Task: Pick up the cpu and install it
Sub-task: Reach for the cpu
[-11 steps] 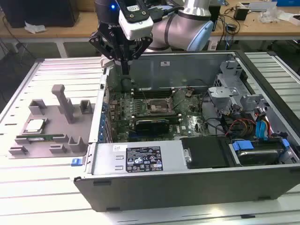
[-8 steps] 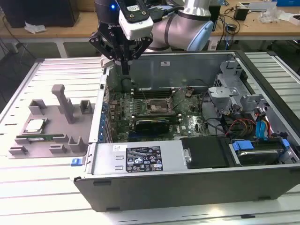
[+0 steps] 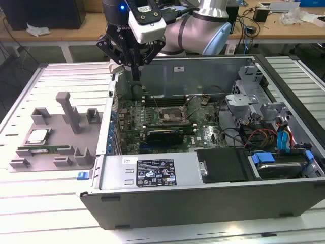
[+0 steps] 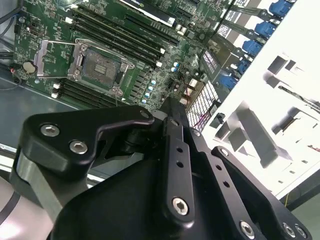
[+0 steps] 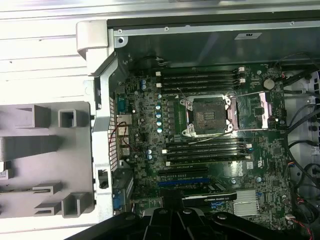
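The cpu (image 3: 38,136), a small silver square chip, lies in a recess of the grey holder (image 3: 76,145) at the exterior view's left, outside the computer case. My gripper (image 3: 136,77) hangs above the case's back left corner, well away from the cpu, with its black fingers (image 4: 172,112) shut together and nothing between them. On the green motherboard (image 3: 203,133) the cpu socket (image 3: 170,116) stands open and bare, with its metal frame folded aside; it shows in both wrist views (image 4: 97,62) (image 5: 207,116).
A long green memory stick (image 3: 43,150) lies on the holder in front of the cpu, beside an upright grey post (image 3: 68,109). The case walls (image 3: 109,127), the silver-grey power supply (image 3: 223,165), the drive cage (image 3: 249,94) and cables (image 3: 264,137) crowd the motherboard.
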Available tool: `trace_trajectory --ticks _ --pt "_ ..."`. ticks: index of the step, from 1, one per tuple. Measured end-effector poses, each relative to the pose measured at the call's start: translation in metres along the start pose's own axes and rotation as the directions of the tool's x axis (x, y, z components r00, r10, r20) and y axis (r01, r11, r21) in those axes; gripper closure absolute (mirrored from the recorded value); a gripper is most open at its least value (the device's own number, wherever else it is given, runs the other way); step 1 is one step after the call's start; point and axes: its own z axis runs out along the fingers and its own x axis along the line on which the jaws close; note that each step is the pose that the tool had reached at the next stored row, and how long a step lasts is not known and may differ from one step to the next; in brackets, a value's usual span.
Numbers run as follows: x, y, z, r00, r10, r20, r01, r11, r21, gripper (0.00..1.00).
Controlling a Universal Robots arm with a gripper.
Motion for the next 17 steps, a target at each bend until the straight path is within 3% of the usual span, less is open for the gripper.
trace_trajectory --ticks 8,12,14,17 --pt "0.0037 -0.0003 -0.0001 1.0 0.0 0.0 0.0 1.0 0.0001 0.89" --pt "0.0111 -0.0008 -0.0003 1.0 0.0 0.0 0.0 1.0 0.0 0.89" --pt "0.0208 -0.0015 -0.0006 1.0 0.0 0.0001 0.0 1.0 0.0 0.89" --pt "0.0274 -0.002 -0.0007 1.0 0.0 0.0001 0.0 1.0 0.0 0.89"
